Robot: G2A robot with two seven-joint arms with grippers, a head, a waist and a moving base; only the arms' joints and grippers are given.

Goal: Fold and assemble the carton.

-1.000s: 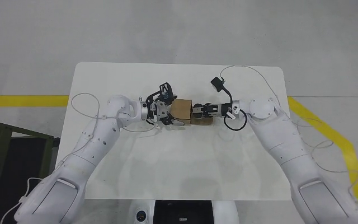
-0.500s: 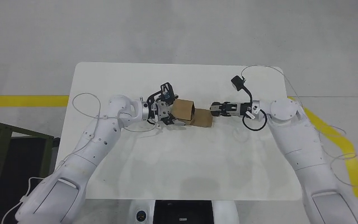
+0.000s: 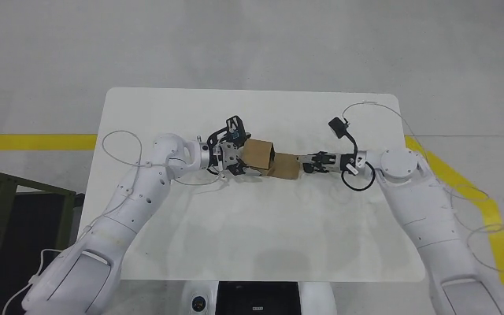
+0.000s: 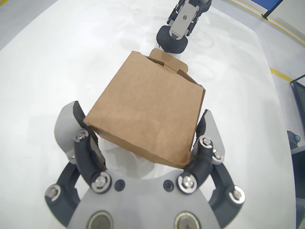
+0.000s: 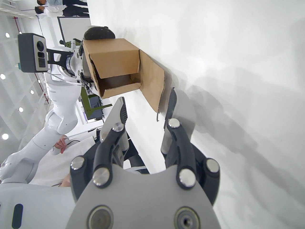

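A brown carton (image 3: 258, 153) is held on its side above the table's middle, its open end facing my right arm. My left gripper (image 3: 239, 155) holds the carton's closed end, one finger on each side wall (image 4: 147, 96). One flap (image 3: 287, 167) sticks out above the table from the open end. In the right wrist view the carton (image 5: 114, 51) shows a hollow inside, and the flap (image 5: 152, 82) reaches toward my right gripper (image 5: 146, 107). That gripper is open, fingertips just at the flap's free edge. From the left wrist, the right gripper (image 4: 175, 40) sits beyond the carton.
The white table (image 3: 252, 228) has open surface in front of and behind the carton. Thin cables loop off both arms, one by the left forearm (image 3: 118, 146), one by the right wrist (image 3: 356, 179). A yellow floor line runs past both table sides.
My right gripper has pulled back to the right, away from the carton's open end. The flap now sticks out above the table. The left gripper has kept its hold.
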